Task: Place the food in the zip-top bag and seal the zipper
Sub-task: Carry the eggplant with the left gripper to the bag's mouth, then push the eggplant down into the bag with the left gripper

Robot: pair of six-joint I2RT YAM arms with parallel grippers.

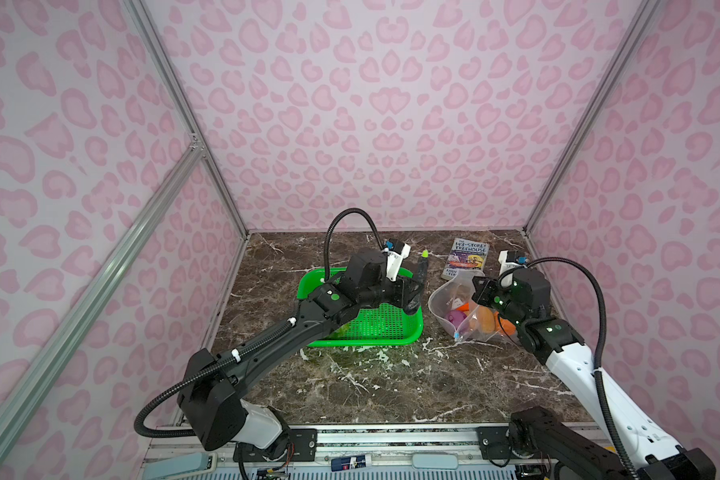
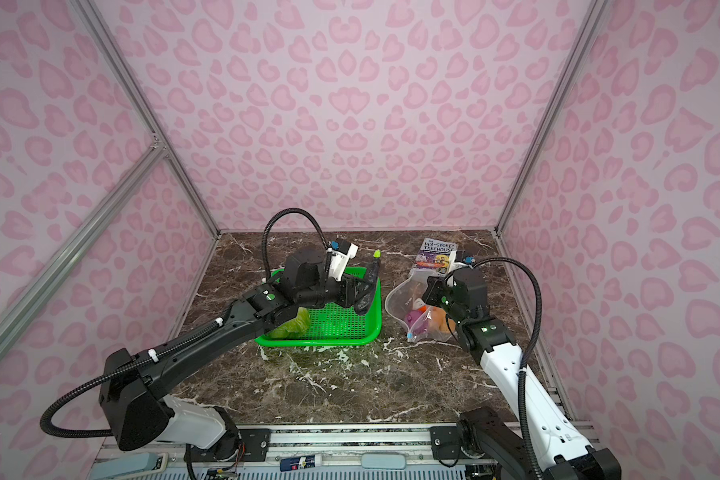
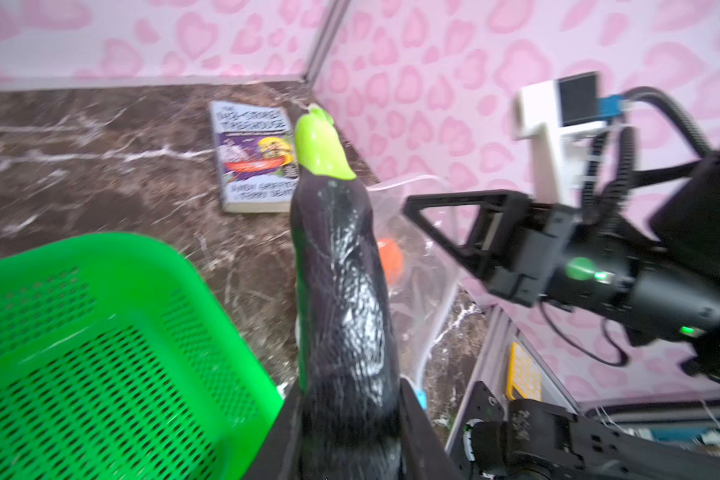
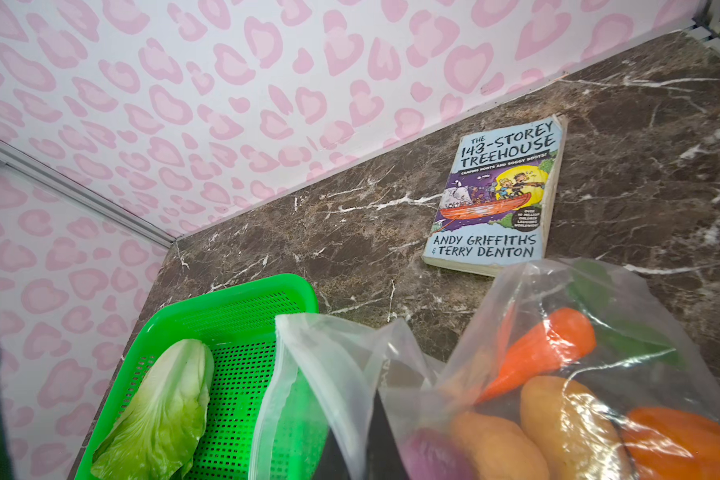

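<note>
My left gripper [image 3: 350,401] is shut on the dark eggplant [image 3: 341,282] and holds it in the air over the right rim of the green basket [image 1: 375,341], its light green tip pointing at the back wall. To the right, the zip-top bag [image 1: 447,301] gapes open, with my right gripper [image 1: 481,291] shut on its mouth edge [image 4: 308,353]. Inside the bag lie a carrot [image 4: 545,349], potatoes [image 4: 566,424], a purple onion [image 4: 433,457] and a pumpkin [image 4: 682,440]. The zipper's blue slider [image 1: 457,334] sits at the bag's near corner. A cabbage [image 2: 292,324] lies in the basket.
A paperback book [image 1: 466,257] lies flat behind the bag near the back wall. The basket [image 2: 308,343] stands left of the bag on the marble table [image 1: 391,386]. Pink patterned walls close in the back and both sides.
</note>
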